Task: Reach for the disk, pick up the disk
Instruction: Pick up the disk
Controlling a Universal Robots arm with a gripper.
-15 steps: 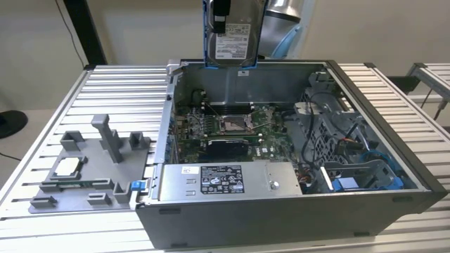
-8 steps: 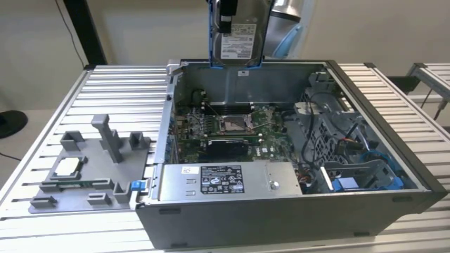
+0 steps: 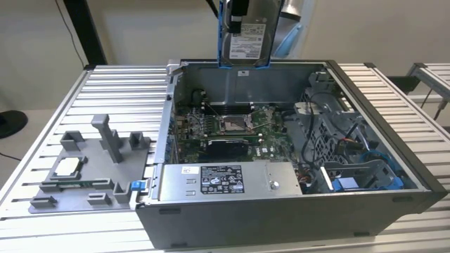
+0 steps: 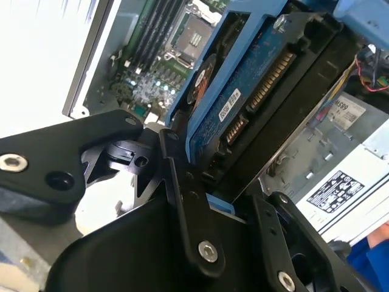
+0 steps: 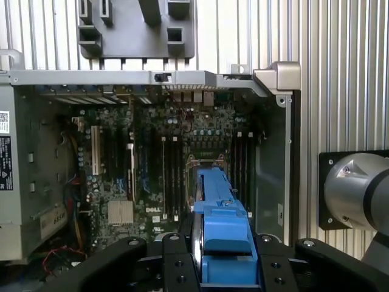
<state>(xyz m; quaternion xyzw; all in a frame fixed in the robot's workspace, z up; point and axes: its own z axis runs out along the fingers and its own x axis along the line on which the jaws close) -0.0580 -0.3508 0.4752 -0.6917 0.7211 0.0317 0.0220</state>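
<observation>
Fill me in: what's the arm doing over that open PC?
The arm's gripper is shut on the disk, clamping it by its blue carrier frame. In the exterior view the disk hangs upright in the air above the far wall of the open computer case, touching nothing inside. The grey fixture plate sits beside the case on the exterior view's left.

The gripper hangs pointing straight down, its black fingers clamped on either side of the disk, which stands on edge between them. The grey base joint sits on the table, away from it.
</observation>
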